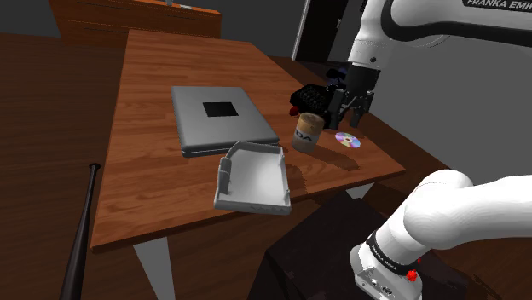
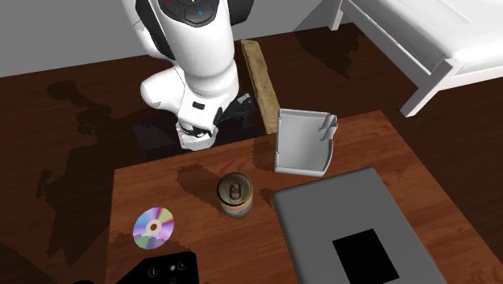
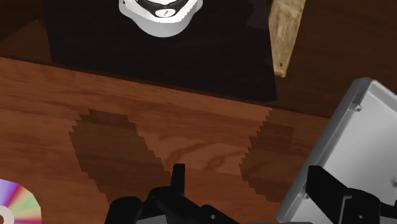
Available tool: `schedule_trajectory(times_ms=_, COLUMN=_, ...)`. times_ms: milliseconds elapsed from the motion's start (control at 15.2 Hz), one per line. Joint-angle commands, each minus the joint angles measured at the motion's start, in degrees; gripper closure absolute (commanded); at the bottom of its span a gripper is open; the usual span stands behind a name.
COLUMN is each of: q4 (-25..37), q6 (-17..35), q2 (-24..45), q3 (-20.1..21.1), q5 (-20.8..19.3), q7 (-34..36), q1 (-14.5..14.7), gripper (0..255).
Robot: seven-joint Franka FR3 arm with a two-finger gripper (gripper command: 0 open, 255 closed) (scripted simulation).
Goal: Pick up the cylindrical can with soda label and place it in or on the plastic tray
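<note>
1. The gripper [image 1: 351, 116] hangs from the arm above the wooden table [image 1: 145, 128], clear of the surface and near the edge on the shoulder view's right.
2. In the wrist view the gripper [image 3: 248, 173] has its two black fingers [image 3: 178, 175] spread wide apart. Only bare wood shows between them, so it holds nothing.
3. The soda can [image 1: 306, 129] is brown with a pale label band and stands on the table. It is to the left of the gripper in the shoulder view and slightly lower in the frame, near the gripper but not touching it and not between the fingers.
4. From the second exterior view the soda can [image 2: 235, 196] is seen from above, pull-tab up.
5. A rainbow-sheened CD [image 1: 347, 141] lies flat on the table well off to one side of the gripper. It sits just beside the can on the side away from the tray [image 1: 256, 183].
6. The tray is grey with a raised rim and rests at the table edge nearest the stand [image 1: 332, 256], close to the can but apart from it.
7. A closed grey laptop [image 1: 223, 119] with a black square on its lid lies beyond the tray, one corner near the can.
8. A dark baseball bat [image 1: 81, 239] lies on the floor off the shoulder view's left.
</note>
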Motion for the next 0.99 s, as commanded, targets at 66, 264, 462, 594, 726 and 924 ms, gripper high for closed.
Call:
schedule_trajectory(times_ms=66, q4=-0.1, q6=2.2, q2=1.1, q3=0.1, q5=-0.7, q7=0.1, q1=-0.4, gripper=0)
schedule_trajectory(times_ms=264, q4=0.0, q6=8.7, q2=4.8, q3=0.5, q5=-2.9, q7=0.5, q1=-1.5, gripper=0)
schedule_trajectory(times_ms=462, q4=0.7, q6=14.9, q2=8.7, q3=0.8, q5=-5.1, q7=1.2, q1=-2.8, gripper=0)
schedule_trajectory(times_ms=594, q4=1.5, q6=18.8, q2=11.5, q3=1.0, q5=-6.7, q7=1.9, q1=-3.7, gripper=0)
schedule_trajectory(times_ms=726, q4=0.9, q6=20.2, q2=12.0, q3=1.0, q5=-6.9, q7=2.0, q1=-3.8, gripper=0)
schedule_trajectory(times_ms=924, q4=-1.1, q6=22.6, q2=12.4, q3=1.0, q5=-7.0, q7=2.0, q1=-3.8, gripper=0)
